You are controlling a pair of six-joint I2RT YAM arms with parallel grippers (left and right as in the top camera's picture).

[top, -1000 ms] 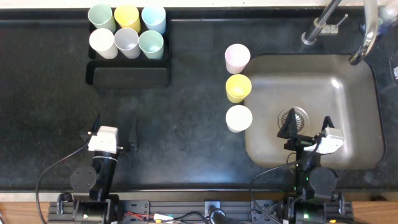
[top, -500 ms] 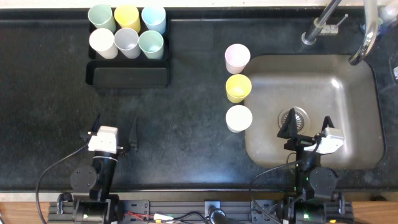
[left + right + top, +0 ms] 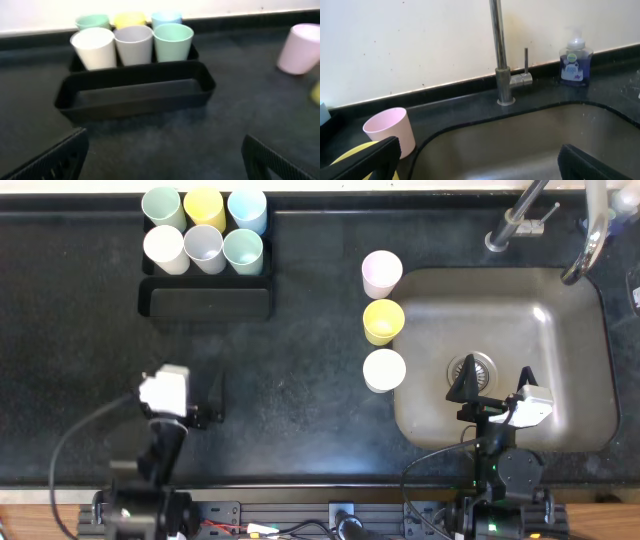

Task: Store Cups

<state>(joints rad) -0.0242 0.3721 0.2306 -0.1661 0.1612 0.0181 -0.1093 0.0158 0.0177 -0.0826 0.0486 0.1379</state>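
Observation:
A black tray [image 3: 207,302] [image 3: 135,93] at the back left holds several upright cups in its two rear rows; its front row is bare. Three loose cups stand in a line by the sink's left rim: pink cup [image 3: 381,272] [image 3: 300,48] [image 3: 390,130], yellow cup [image 3: 383,321] [image 3: 356,155], white cup [image 3: 384,370]. My left gripper [image 3: 190,398] [image 3: 162,144] is open in front of the tray, nothing between its fingers. Over the sink basin, my right gripper [image 3: 493,383] [image 3: 480,148] hangs open and holds nothing.
The steel sink [image 3: 560,330] [image 3: 520,145] fills the right side, with a faucet [image 3: 520,215] [image 3: 500,50] at its back and a soap bottle [image 3: 575,63] beside it. Dark countertop [image 3: 300,400] lies between the tray and the loose cups.
My left arm has shifted, its wrist now a little farther up and tilted in the top view. The right arm and all the cups are unchanged.

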